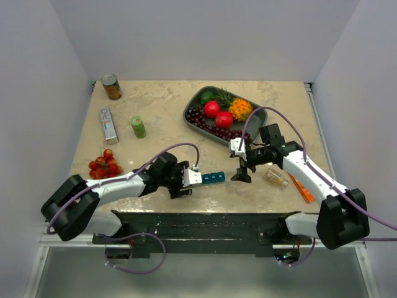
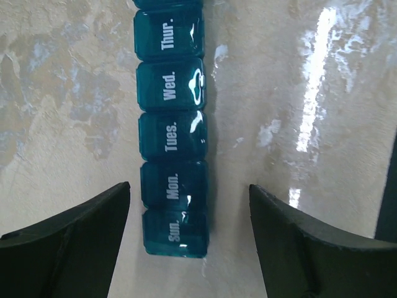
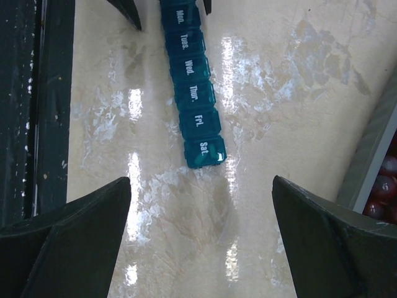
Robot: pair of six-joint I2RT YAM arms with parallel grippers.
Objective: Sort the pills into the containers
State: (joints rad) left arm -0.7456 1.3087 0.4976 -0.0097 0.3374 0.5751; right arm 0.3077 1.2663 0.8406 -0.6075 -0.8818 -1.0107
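Pills (image 1: 275, 176) showed as tan bits inside a small clear bottle (image 1: 278, 179) lying on its side on the table (image 1: 161, 102), just right of my right gripper (image 1: 240, 172) and beside my right forearm. The containers (image 1: 213, 177), one teal strip of day-marked compartments, lay near the table's front edge between my two arms, apart from the bottle. From my left wrist the strip (image 2: 172, 143) read Sun., Mon., Tues., Wed. and Thur., and my left gripper (image 2: 189, 185) straddled its Sun. and Mon. end, jaws parted with bare table showing on each side, so nothing was gripped. In the overhead view that left gripper (image 1: 197, 178) sat low at the strip's left end. From my right wrist the strip (image 3: 192, 93) ran from Mon. to Sat., and my right gripper (image 3: 201, 179) hung spread wide over bare table just past the Sat. end, holding nothing. Further back lay a grey tray (image 1: 260, 113) of fruit, its corner with dark cherries showing at the edge of my right wrist view. A small green bottle (image 1: 138, 126), a flat box (image 1: 108, 123) and a can (image 1: 111, 87) stood at the far left.
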